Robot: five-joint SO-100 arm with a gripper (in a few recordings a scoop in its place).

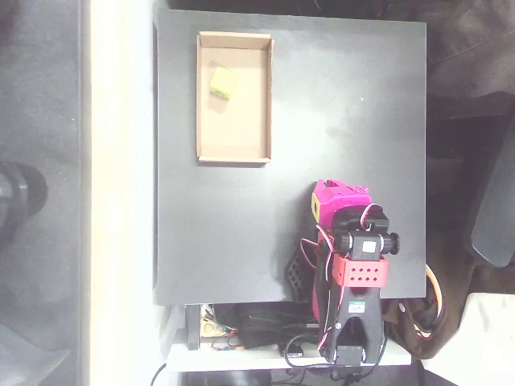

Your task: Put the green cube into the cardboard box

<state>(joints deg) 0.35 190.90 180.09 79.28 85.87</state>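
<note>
The green cube lies inside the cardboard box, in its upper left part, close to the left wall. The box sits at the upper left of the black table. My magenta arm is folded back at the table's lower right edge, far from the box. Its gripper points toward the top of the picture, and the arm's own body hides the fingers, so I cannot tell how the jaws stand. Nothing shows in the gripper.
Cables and a black part lie beside the arm's base at the bottom edge. A pale strip runs along the table's left side. Dark furniture stands to the right of the table.
</note>
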